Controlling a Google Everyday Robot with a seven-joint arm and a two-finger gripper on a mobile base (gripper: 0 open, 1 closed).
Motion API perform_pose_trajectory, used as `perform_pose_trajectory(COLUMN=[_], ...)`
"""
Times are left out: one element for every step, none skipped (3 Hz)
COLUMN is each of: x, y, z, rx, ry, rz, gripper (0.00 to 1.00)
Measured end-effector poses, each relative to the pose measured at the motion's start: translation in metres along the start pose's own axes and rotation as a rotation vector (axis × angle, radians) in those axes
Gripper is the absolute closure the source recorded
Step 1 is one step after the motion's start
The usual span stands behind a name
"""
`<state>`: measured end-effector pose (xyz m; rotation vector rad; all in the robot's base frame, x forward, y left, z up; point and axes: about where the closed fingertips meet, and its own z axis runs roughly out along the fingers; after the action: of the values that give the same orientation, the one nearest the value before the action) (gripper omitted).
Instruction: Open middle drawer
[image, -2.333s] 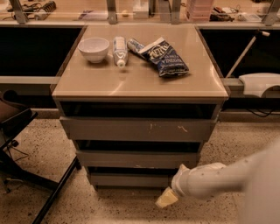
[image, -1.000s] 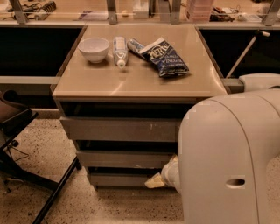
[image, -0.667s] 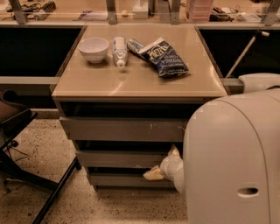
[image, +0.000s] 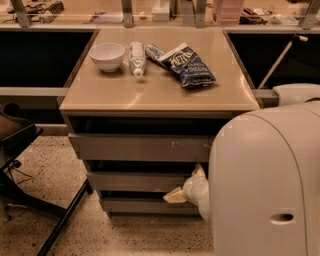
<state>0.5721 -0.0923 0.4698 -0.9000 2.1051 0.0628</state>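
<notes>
The middle drawer (image: 135, 181) is the plain grey front in the middle of the stack of three under the tan cabinet top (image: 155, 92). It looks pushed in, about level with the fronts above and below. My gripper (image: 181, 191) is at the right part of this front, against its lower edge, reaching in from the right. My large white arm housing (image: 265, 185) hides the right ends of all three drawers.
The top drawer front (image: 140, 147) has white scratches; the bottom front (image: 150, 205) is the smallest. On the cabinet top lie a white bowl (image: 107, 55), a white tube (image: 136, 57) and a blue snack bag (image: 187, 64). A black chair (image: 20, 165) stands at the left.
My gripper has moved left and in toward the cabinet, from out in front to the middle drawer's front. My arm housing has swung in and now covers the right side of the view. The drawers look unmoved.
</notes>
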Motion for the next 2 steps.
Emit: perform_pose_trajectory(x=[0.013, 0.018], y=[-0.015, -0.053], z=[0.029, 0.074], rx=[0.023, 0.094], ry=[0.043, 0.044], rz=[0.026, 0.099], gripper=[0.00, 0.00])
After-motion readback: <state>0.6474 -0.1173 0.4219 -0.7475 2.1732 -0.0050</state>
